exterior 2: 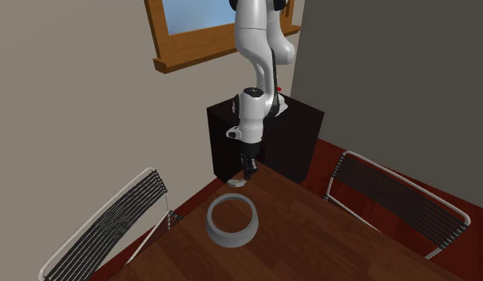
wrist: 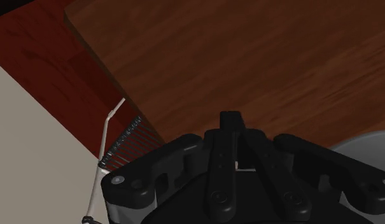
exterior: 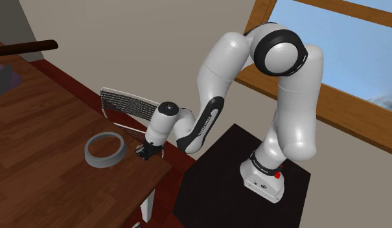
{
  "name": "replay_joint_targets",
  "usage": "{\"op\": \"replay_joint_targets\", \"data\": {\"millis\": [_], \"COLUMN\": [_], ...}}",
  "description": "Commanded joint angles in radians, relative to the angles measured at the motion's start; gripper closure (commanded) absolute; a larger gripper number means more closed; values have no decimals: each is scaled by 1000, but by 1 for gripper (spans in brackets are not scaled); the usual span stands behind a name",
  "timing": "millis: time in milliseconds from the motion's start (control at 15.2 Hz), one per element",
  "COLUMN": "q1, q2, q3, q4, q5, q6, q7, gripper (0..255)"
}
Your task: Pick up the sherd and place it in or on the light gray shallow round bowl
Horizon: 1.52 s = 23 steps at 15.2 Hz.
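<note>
Shoulder view: a dark wooden table (exterior: 52,129) is spread across the nine o'clock side of the frame. A wood-framed window (exterior: 330,39) is set into the wall at one o'clock. The white Franka arm (exterior: 285,123) rises from its black stand (exterior: 214,188) at five o'clock and is folded down toward the table's near corner. A wire-backed chair (exterior: 126,103) is pushed up to the table's edge, just behind the wrist. A grey round bowl (exterior: 105,149) is set upright on the wood at nine o'clock of the black gripper (exterior: 147,153), close by it but apart. The gripper is lowered almost to the tabletop.

In the second exterior view the arm is faced from across the table, with the stand behind it against the wall. A second chair (exterior 2: 399,199) is drawn up at four o'clock of the bowl. The gripper is pointed straight down over the table's far corner. The sherd (exterior 2: 237,184), a small pale fragment, lies on the wood at that corner. It is placed at seven o'clock of the gripper's tip and just beside it, and at twelve o'clock of the bowl, outside its rim. Contact between gripper and sherd cannot be made out.

In the wrist view the gripper's black body is seen over the wood, with the bowl's pale rim beside it. Whether the jaws are apart or together cannot be told.
</note>
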State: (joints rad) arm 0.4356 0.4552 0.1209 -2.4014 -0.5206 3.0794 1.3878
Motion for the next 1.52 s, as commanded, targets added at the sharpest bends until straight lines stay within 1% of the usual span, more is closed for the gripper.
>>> {"op": "replay_joint_targets", "data": {"millis": [0,66,132,198,264,330,396,462,990,1452], "q1": [0,0,-153,-276,-364,-427,-471,-486,-422,-422], "q2": [0,0,3,15,32,53,77,91,182,182], "q3": [0,0,136,245,324,380,418,432,363,363], "q4": [0,0,30,68,113,164,223,257,288,288], "q5": [0,0,41,79,121,156,183,197,142,142], "q6": [0,0,-76,-153,-231,-311,-392,-435,-372,-372], "q7": [0,0,-120,-228,-331,-424,-505,-546,-507,-507], "gripper": [255,0,0,0,0,0,0,0,0,0]}}
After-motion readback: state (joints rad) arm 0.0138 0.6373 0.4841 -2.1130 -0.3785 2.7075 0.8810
